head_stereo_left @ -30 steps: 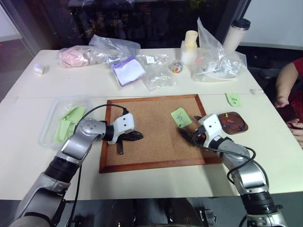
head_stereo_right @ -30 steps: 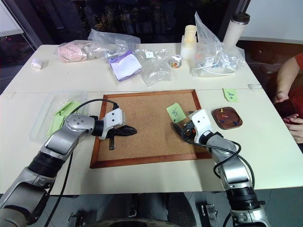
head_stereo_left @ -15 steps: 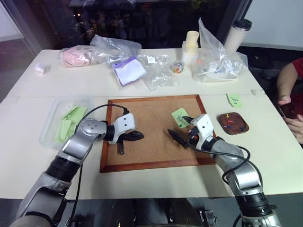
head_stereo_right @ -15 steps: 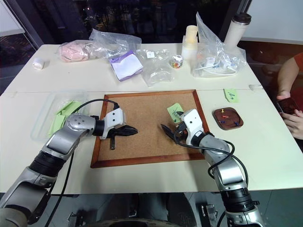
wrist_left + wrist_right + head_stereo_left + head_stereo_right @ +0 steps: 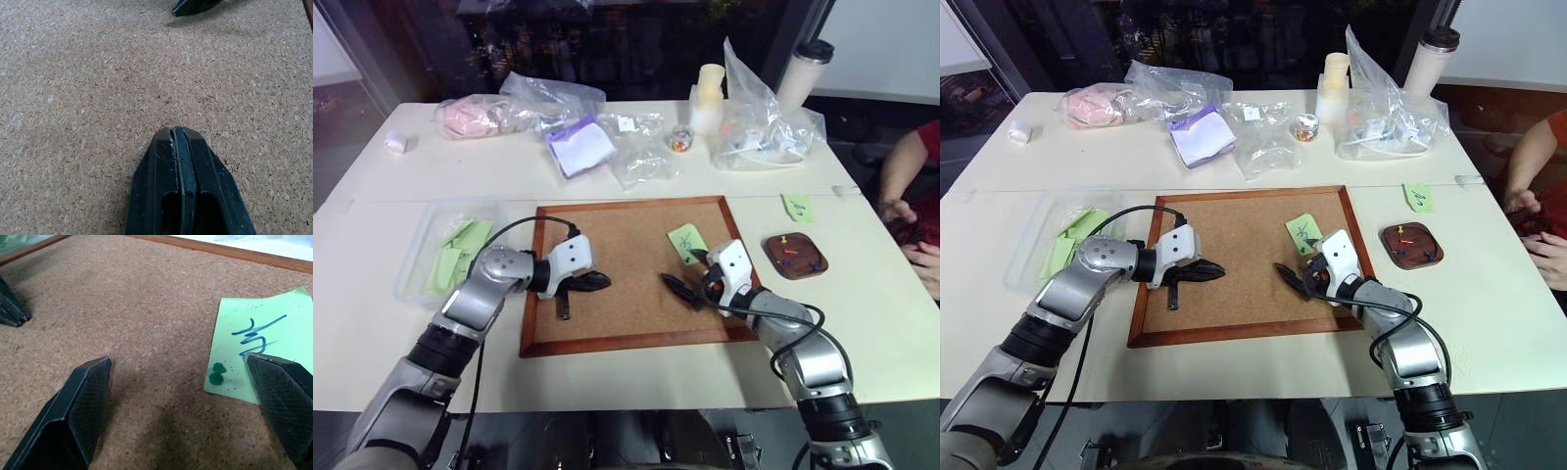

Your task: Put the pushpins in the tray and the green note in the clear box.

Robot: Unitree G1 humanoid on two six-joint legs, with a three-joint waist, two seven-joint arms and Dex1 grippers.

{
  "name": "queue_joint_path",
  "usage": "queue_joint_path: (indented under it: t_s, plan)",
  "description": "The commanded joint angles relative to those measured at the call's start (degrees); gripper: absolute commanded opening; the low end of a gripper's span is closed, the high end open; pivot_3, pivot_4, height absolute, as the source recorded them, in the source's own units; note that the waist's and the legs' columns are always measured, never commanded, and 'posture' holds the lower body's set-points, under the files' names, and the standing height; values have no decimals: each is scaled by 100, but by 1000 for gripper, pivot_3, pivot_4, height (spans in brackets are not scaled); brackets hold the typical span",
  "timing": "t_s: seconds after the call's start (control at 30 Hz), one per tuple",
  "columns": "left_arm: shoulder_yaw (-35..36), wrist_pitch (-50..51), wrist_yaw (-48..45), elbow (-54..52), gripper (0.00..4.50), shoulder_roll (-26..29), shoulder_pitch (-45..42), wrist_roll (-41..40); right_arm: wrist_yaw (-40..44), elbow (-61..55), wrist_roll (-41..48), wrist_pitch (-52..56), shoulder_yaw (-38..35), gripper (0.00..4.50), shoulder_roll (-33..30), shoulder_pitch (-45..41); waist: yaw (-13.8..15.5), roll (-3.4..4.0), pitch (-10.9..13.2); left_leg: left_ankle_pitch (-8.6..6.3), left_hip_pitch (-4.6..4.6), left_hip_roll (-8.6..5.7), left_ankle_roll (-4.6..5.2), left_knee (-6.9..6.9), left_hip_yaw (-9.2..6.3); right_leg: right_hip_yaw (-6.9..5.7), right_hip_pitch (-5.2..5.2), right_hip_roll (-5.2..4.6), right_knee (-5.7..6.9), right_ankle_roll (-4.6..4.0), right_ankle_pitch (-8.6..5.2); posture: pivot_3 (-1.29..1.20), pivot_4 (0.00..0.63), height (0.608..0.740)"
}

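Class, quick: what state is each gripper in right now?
Left gripper: shut, holding nothing, over the cork board.
Right gripper: open, empty, beside the green note.

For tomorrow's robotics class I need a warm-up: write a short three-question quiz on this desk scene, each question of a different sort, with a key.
1. True or false: the left gripper has its fingers shut and empty over the cork board.
2. What pins the green note to the board? A) green pushpin B) tape C) paperclip
3. Fill in: red, yellow and blue pushpins already lie in the ____.

Key
1. True
2. A: a green pushpin, between the right gripper's open fingers
3. Tray
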Motion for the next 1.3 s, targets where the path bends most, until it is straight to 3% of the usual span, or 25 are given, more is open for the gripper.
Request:
queue_joint_path:
  t_s: [0.03, 0.23, 0.3, 0.53, 0.97, 1.07, 1.17, 1.2, 1.23, 1.3]
  plan:
    - [-163, 114, 102, 238, 0, 69, 162, 281, -21, 43, 16, -79, -82, 3768, 16, -51, 0, 0, 0, 0, 0, 0, 0, 0, 0, 0, 0, 0, 0, 0, 0, 0, 150, 734]
    - [-155, 98, 111, 260, 0, 76, 141, 290, -22, 189, -128, -110, -7, 865, -30, -59, -2, 0, 0, 0, 2, 0, 0, 1, 0, 0, 2, 0, 0, 0, 0, 0, 150, 734]
    - [-152, 97, 114, 260, 0, 77, 139, 289, -16, 240, -171, -120, 10, 88, -42, -53, -1, -1, -1, 0, 3, 0, 0, 1, 0, 0, 3, 0, 0, 0, 0, 0, 150, 734]
    - [-115, 87, 91, 241, 0, 129, 140, 272, -94, 130, -142, -189, -153, 88, -37, -112, -4, -1, -1, 0, 4, 1, 0, 1, 0, 0, 4, 1, 1, 1, 0, 0, 150, 734]
    - [-120, 88, -11, 263, 0, 71, 134, 160, -226, -1470, 344, 459, -546, 88, -225, -434, -1, -1, -1, 0, 1, 1, 0, 0, -2, -1, 0, 1, 2, 2, 1, 0, 150, 734]
    - [206, 347, -128, 156, 0, 48, -8, -235, -237, -1668, 379, 594, -545, 88, -286, -494, -1, -2, -1, 0, 0, 1, 0, 0, 0, -1, -2, 0, 2, 2, 1, 0, 150, 734]
    - [987, 931, -119, 291, 0, -73, -611, -1045, -224, -1771, 393, 678, -574, 88, -358, -531, -4, -13, 21, 0, -4, 1, 0, 0, -1, -1, -6, 1, 2, 1, 1, 0, 150, 734]
    - [1227, 1100, -111, 403, 520, -104, -871, -1291, -213, -1794, 402, 696, -579, 0, -399, -543, -3, -25, 29, 0, -16, 1, 0, 2, -1, -2, -20, 2, 12, 2, 1, 0, 150, 734]
    - [1422, 1246, -75, 548, 677, -140, -1121, -1468, -201, -1809, 407, 703, -580, 0, -440, -550, 2, -33, 33, 1, -37, 1, 0, 10, -4, -5, -38, 7, 18, 3, 2, 0, 150, 734]
    - [1695, 1435, -28, 863, 1494, -233, -1571, -1723, -187, -1801, 410, 693, -588, 0, -505, -568, 15, -35, 35, 4, -98, 0, -5, 34, -9, -17, -92, 7, 32, 7, 5, 0, 150, 734]
